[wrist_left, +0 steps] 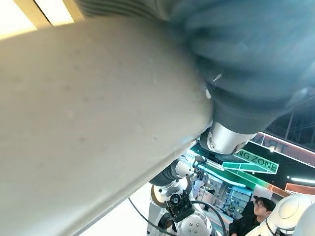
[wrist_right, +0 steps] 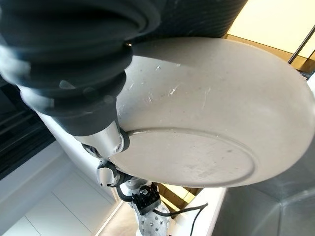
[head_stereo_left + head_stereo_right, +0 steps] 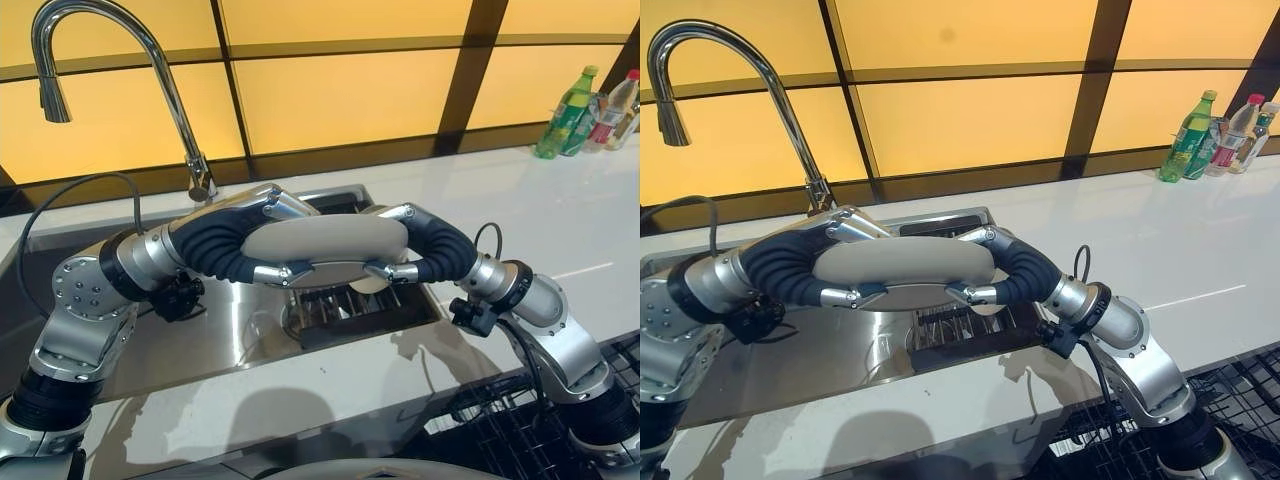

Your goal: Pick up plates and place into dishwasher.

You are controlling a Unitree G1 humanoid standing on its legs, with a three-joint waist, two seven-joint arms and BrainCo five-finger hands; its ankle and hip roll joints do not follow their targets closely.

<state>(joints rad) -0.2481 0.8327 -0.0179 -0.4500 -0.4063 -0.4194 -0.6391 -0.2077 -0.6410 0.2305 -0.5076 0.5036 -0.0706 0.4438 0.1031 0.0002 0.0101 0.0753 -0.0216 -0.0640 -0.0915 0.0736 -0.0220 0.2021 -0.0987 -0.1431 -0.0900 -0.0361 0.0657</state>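
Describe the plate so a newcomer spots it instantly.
Find the steel sink under the tall curved faucet. Above its basin, the left hand and right hand clasp a pale grey plate from opposite sides, the only dish held in the air.

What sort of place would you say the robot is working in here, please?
Likely a kitchen: a steel sink with a tall faucet, a white counter with bottles, and a dishwasher rack below.

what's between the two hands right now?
The grey plate, held above the sink with the left hand on one edge and the right hand on the other; both eye views show it.
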